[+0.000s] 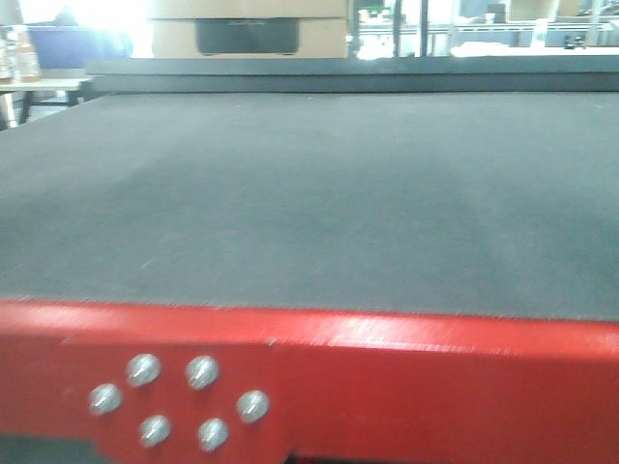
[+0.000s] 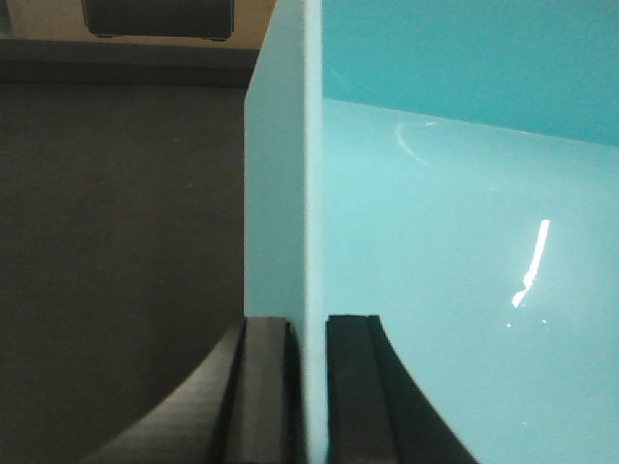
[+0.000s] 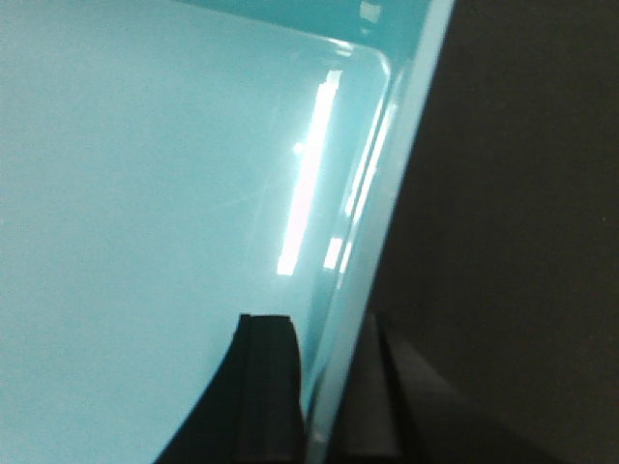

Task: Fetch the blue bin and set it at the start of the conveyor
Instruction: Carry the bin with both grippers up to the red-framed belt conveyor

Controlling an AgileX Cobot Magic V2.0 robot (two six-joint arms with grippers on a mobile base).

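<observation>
The blue bin is a pale aqua tub with a glossy inside; it fills the right of the left wrist view and the left of the right wrist view. My left gripper is shut on the bin's left wall, one finger inside and one outside. My right gripper is shut on the bin's right wall in the same way. The conveyor start is a wide dark-grey belt on a red frame with silver bolts. The belt shows beside the bin in both wrist views. The bin is out of the front view.
A cardboard box with a dark panel stands beyond the belt's far end. A table with bottles is at the far left. Shelving and frames show at the far right background.
</observation>
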